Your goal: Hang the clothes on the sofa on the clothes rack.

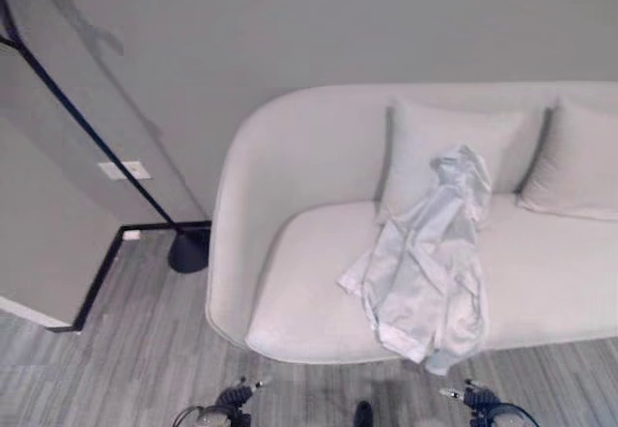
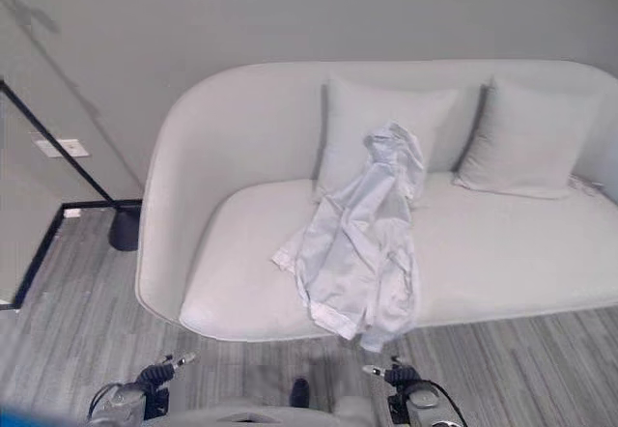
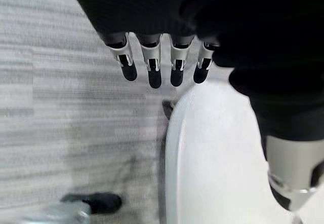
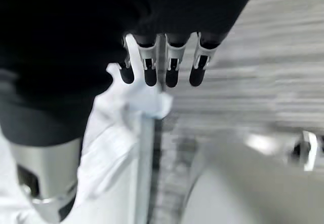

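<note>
Black clothes rack standing at far left, pole slanting up from its round base by the sofa's end. Left hand relaxed, fingers straight, holding nothing above the floor. Pale shirt draped from cushion over seat edge (untouched, likely easy to pinch there). Right hand released too, empty, just above the shirt's hem.

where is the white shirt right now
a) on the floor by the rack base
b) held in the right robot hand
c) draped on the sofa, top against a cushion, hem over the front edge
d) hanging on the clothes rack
c: the white shirt lies on the sofa, its top against the left cushion, its hem past the seat's front edge; the clothes rack stands apart.
</note>
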